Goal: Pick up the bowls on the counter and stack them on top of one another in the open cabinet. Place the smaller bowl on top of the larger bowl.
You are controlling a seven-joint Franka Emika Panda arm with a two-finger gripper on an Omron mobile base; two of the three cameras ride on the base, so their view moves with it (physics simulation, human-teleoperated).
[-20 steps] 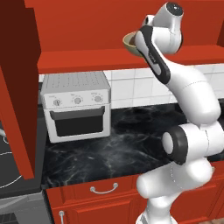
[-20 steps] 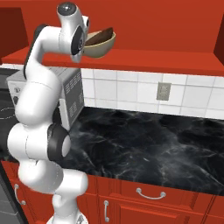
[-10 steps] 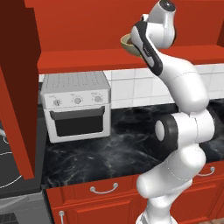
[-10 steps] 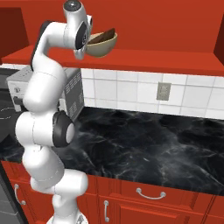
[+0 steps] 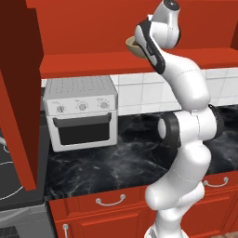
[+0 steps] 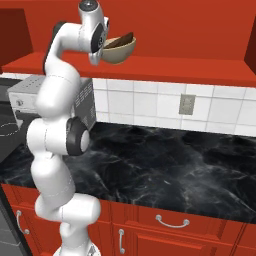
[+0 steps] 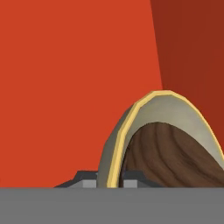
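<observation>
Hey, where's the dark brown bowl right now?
In the right base view, the dark brown bowl sits tilted inside the tan bowl, just above the cabinet shelf.

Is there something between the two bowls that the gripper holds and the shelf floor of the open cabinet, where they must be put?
Nothing visible. The gripper holds the tan bowl by its rim, tilted, with the dark brown bowl already inside it. Both hang just above the cabinet shelf, and the red surface beneath them looks bare.

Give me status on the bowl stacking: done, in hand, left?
Done: dark brown bowl already sits inside the tan bowl. In hand: gripper shut on the tan bowl's rim, both held above the cabinet shelf. Left: set the stack down and release.
</observation>
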